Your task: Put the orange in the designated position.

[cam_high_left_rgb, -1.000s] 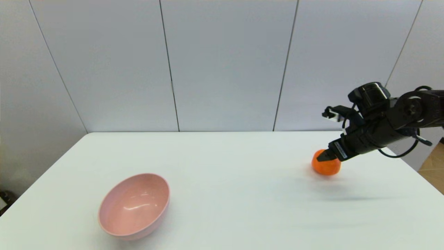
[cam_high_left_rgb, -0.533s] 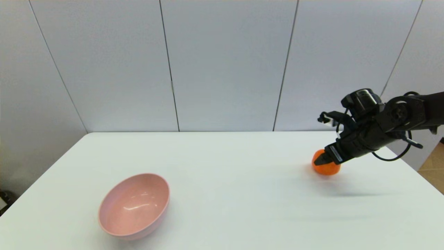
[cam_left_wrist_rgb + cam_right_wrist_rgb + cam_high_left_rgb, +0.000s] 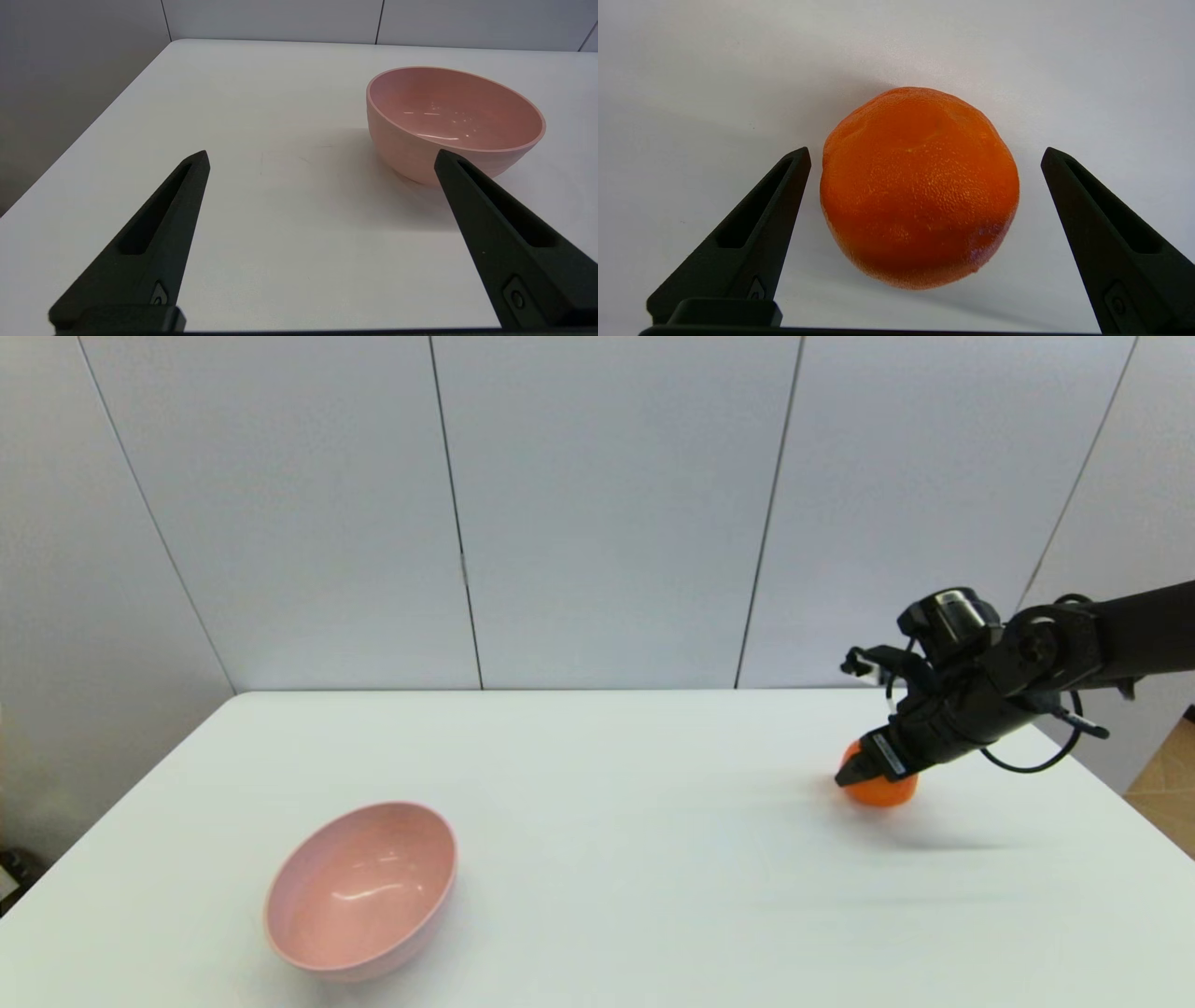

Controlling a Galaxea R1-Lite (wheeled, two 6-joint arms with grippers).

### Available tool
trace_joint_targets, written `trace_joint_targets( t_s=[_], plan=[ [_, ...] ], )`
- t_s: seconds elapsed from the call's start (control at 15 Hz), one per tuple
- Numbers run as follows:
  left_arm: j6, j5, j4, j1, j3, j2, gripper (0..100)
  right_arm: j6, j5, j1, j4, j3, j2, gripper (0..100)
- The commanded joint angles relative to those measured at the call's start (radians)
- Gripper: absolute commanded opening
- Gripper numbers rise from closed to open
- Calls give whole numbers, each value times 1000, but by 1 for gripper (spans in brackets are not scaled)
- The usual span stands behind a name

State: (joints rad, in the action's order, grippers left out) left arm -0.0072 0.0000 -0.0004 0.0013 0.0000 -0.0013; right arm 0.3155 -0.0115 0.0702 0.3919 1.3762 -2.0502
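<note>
While right claw (image 3: 924,156) straddles orange (image 3: 919,186), orange's underside hidden, fingers spread.

Orange (image 3: 882,790) on table (image 3: 597,859), far right side. Bowl (image 3: 359,891) on table, near left, well apart from orange. Right gripper (image 3: 924,158) over orange, one of the fingers (image 3: 752,233) on each side of it. Left gripper (image 3: 322,158) up and back from bowl, on its left.
</note>
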Motion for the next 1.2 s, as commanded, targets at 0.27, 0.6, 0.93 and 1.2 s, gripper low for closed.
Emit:
trace_joint_targets(
  t_s=[0.27,0.6,0.93,1.2],
  plan=[
    [0,0,0,0,0,1,100,4,1,0,2,18,-27,100],
    [0,0,0,0,0,1,100,4,1,-1,2,18,-33,0],
    [0,0,-1,0,0,1,100,4,2,-1,2,23,-30,0],
    [0,0,-1,0,0,1,100,7,19,16,2,44,24,0]
  ],
)
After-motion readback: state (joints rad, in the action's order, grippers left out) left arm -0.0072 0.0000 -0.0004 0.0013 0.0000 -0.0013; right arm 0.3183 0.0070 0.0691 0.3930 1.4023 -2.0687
